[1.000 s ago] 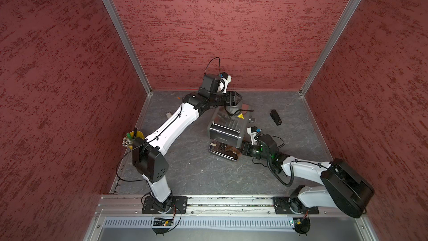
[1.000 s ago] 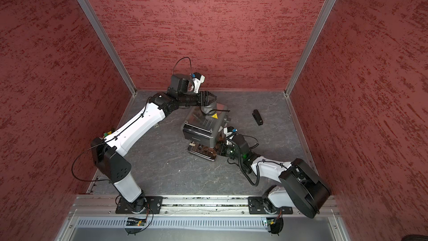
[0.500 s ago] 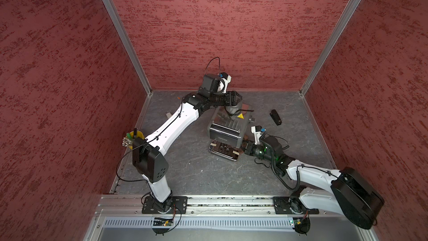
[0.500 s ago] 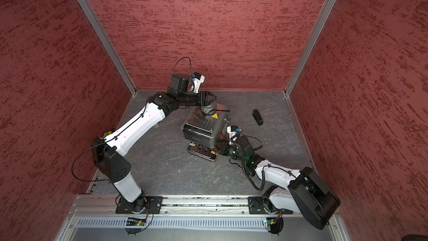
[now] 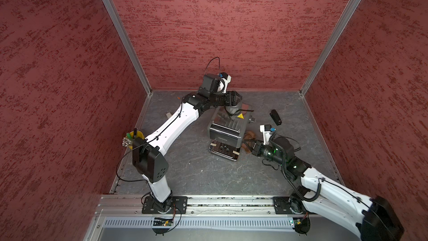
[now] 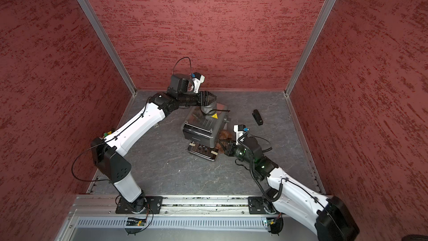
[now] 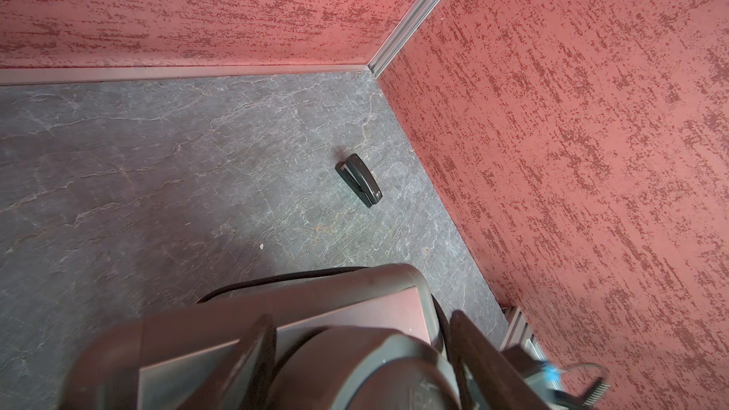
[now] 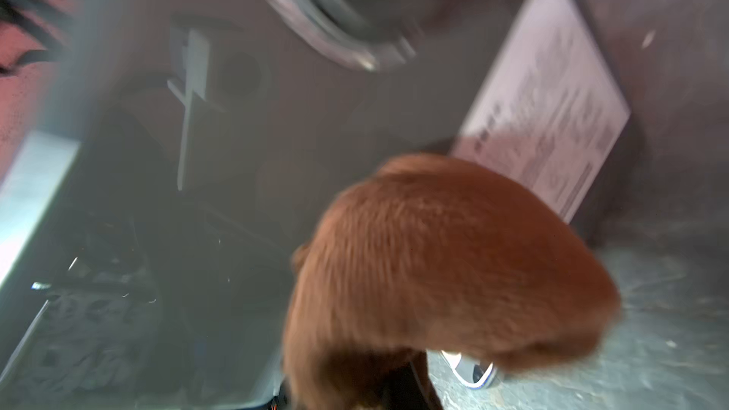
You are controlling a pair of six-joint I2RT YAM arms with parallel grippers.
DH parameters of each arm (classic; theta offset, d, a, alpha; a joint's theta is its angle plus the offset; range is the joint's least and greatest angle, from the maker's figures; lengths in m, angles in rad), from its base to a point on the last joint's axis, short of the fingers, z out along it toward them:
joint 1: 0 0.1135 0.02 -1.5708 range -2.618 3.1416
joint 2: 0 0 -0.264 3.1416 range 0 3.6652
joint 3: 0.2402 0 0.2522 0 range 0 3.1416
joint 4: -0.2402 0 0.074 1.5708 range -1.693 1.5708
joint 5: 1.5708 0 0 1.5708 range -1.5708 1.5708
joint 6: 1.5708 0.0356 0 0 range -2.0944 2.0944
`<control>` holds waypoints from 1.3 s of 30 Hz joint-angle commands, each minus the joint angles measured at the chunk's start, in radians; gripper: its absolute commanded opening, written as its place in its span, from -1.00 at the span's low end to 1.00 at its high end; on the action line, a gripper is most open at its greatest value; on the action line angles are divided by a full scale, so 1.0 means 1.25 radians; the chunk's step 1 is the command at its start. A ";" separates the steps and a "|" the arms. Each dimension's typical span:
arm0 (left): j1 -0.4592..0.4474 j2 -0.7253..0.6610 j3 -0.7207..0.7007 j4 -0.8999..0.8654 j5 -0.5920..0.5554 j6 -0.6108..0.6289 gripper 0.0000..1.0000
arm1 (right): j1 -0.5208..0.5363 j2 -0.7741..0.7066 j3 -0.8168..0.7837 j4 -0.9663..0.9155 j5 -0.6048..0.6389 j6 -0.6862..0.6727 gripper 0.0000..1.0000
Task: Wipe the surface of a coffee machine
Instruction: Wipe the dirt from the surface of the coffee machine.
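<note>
The grey-silver coffee machine (image 5: 228,126) (image 6: 203,127) stands mid-table with its drip tray (image 5: 223,153) toward the front rail. My left gripper (image 5: 237,102) (image 6: 212,100) (image 7: 363,345) reaches over the machine from the back left, its two fingers (image 7: 256,349) open on either side of the rounded dome (image 7: 374,372) on top. My right gripper (image 5: 253,148) (image 6: 225,149) is shut on a brown cloth (image 5: 248,136) (image 8: 434,270), which presses against the machine's right side wall (image 8: 315,112). The cloth hides the right fingertips in the right wrist view.
A small black stapler-like object (image 5: 275,117) (image 6: 257,117) (image 7: 359,179) lies back right of the machine. A yellow cup of sticks (image 5: 132,137) stands by the left wall behind my left arm. The machine's black cord (image 5: 243,111) loops over its top. Red walls close three sides.
My right arm's elbow has swung out toward the front right, and the gripper with the cloth has slid a little along the machine's right side. The left arm has not moved.
</note>
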 commanded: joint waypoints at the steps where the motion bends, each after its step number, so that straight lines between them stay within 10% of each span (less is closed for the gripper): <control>1: 0.011 0.018 0.008 -0.046 -0.018 -0.002 0.38 | -0.003 -0.042 0.115 -0.256 0.057 -0.105 -1.00; 18: 0.012 0.047 0.016 -0.019 -0.005 -0.018 0.38 | 0.028 0.181 0.573 -0.460 -0.165 -0.355 -1.00; 39: 0.079 0.000 0.010 0.048 0.022 -0.070 0.40 | 0.088 0.222 0.605 -0.386 -0.083 -0.309 -1.00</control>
